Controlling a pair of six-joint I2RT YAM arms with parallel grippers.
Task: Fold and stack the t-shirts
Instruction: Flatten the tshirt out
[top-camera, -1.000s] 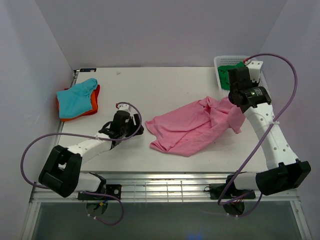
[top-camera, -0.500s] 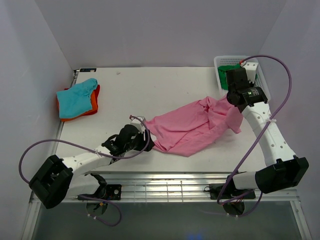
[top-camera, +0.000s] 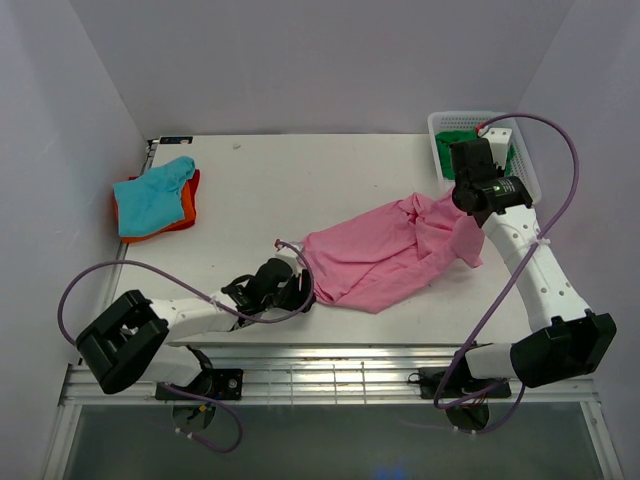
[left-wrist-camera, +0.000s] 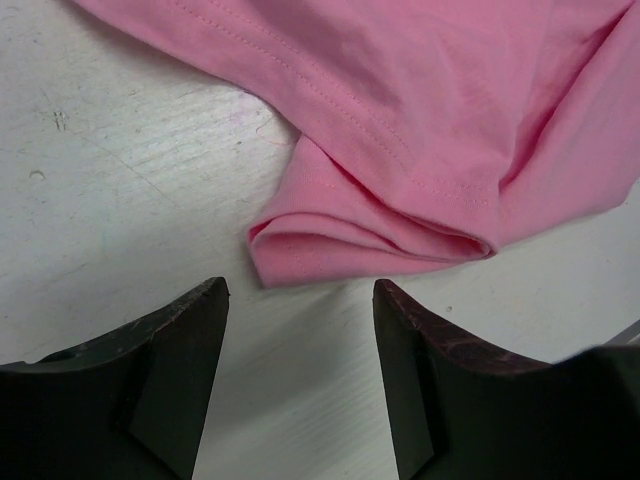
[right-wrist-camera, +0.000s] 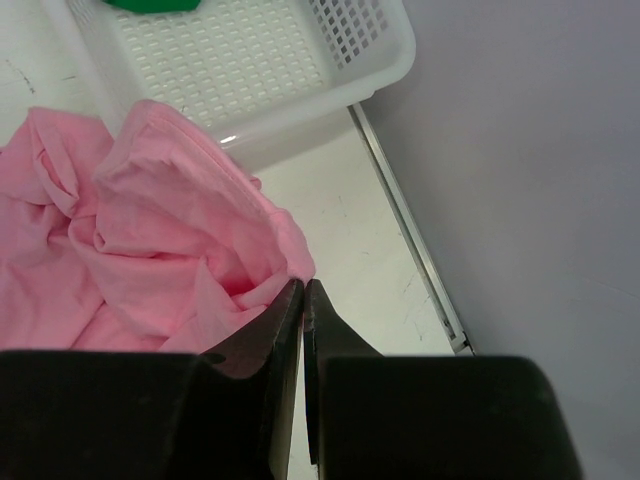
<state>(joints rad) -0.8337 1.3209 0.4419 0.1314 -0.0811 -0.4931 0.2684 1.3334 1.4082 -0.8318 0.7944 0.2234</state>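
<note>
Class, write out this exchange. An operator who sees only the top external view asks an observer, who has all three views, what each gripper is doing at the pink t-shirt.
Operator: Is the left gripper on the large pink cotton t-shirt yet?
Observer: No. In the left wrist view it is open. A folded corner of the shirt lies just ahead of the gap between its fingers, and neither finger touches it.
Operator: And the right gripper? Its own arm hides the fingers from me.
Observer: In the right wrist view its fingers are shut together, and an edge of the pink cloth looks pinched at their tips.
</note>
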